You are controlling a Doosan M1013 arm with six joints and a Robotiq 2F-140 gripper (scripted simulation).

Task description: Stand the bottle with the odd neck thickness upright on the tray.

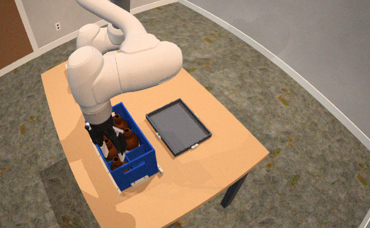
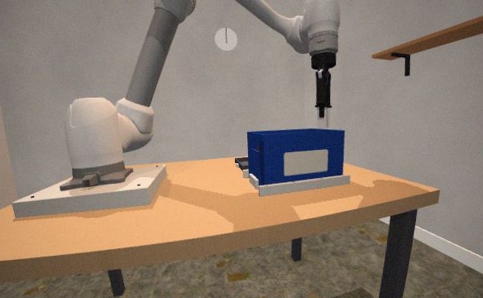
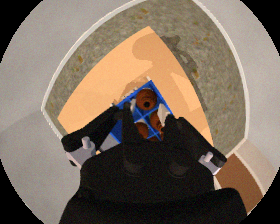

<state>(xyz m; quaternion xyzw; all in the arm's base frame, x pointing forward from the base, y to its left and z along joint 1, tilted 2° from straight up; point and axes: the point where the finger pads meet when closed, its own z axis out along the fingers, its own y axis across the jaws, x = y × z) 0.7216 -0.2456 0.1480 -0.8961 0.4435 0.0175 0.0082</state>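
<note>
The blue crate (image 1: 125, 181) (image 2: 274, 142) (image 3: 115, 132) stands level. Brown bottles stand in it: a front one (image 1: 116, 163) (image 3: 146, 95), one behind it (image 1: 111, 152), and two along the tray side, a nearer one (image 1: 131, 140) and a farther one (image 1: 118, 118). A fifth bottle is not visible; the gripper hides part of the crate. The front cell on the tray side looks empty. My gripper (image 1: 113, 155) (image 2: 323, 124) (image 3: 147, 106) points down, fingers partly open with nothing between them, tips just above the crate's rim. The dark tray (image 1: 178, 126) (image 2: 241, 164) lies flat and empty.
Pale stop blocks (image 1: 140, 181) (image 2: 303, 185) sit against the crate's base, and small ones (image 1: 194, 146) by the tray. The crate's walls and dividers surround the bottles. The robot's base plate (image 2: 88, 199) is at the table's other end. A wall shelf (image 2: 444, 39) is at the right.
</note>
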